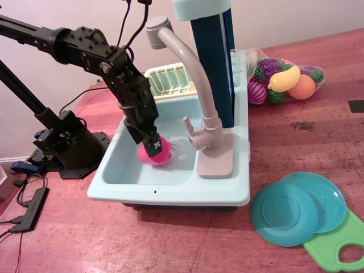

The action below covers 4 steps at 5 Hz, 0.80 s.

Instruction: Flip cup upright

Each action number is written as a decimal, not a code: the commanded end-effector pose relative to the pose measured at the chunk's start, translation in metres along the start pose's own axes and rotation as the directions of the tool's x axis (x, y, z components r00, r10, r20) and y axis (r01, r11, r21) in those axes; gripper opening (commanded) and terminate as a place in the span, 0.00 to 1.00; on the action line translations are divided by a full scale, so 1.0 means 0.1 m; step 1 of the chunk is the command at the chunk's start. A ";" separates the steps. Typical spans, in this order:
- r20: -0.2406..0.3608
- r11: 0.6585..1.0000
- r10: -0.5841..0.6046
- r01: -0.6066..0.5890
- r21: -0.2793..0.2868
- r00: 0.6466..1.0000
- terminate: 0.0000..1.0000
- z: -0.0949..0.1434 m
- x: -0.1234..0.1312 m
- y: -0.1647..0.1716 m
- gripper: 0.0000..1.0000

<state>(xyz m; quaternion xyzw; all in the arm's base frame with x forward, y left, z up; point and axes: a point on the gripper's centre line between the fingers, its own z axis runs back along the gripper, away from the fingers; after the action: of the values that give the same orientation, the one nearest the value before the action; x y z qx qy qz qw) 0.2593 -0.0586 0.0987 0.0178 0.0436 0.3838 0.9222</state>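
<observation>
The bright pink cup (pixel 156 153) lies in the basin of the light blue toy sink (pixel 119 170), over the drain. My black gripper (pixel 152 147) reaches down into the basin from the upper left and is shut on the cup, its fingers covering part of the cup's top. The cup's handle is hidden, and I cannot tell which way its opening faces.
A grey faucet (pixel 187 62) arches over the basin, right of the gripper. A pale yellow dish rack (pixel 168 79) sits behind. A mesh bag of toy fruit (pixel 284 79) lies at back right. Teal plates (pixel 296 210) and a green cutting board (pixel 341 244) lie at front right.
</observation>
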 end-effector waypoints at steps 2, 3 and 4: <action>0.022 1.000 -0.023 0.022 0.014 0.999 0.00 0.08 0.01 0.06 0.00; -0.009 0.999 -0.042 0.042 0.015 0.999 0.00 0.05 -0.02 0.04 0.00; 0.020 1.000 -0.005 0.005 -0.027 1.000 0.00 0.13 0.00 0.02 1.00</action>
<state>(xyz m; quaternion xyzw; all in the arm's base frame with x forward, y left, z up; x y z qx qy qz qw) 0.2569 -0.0552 0.1055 0.0317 0.0470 0.3714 0.9267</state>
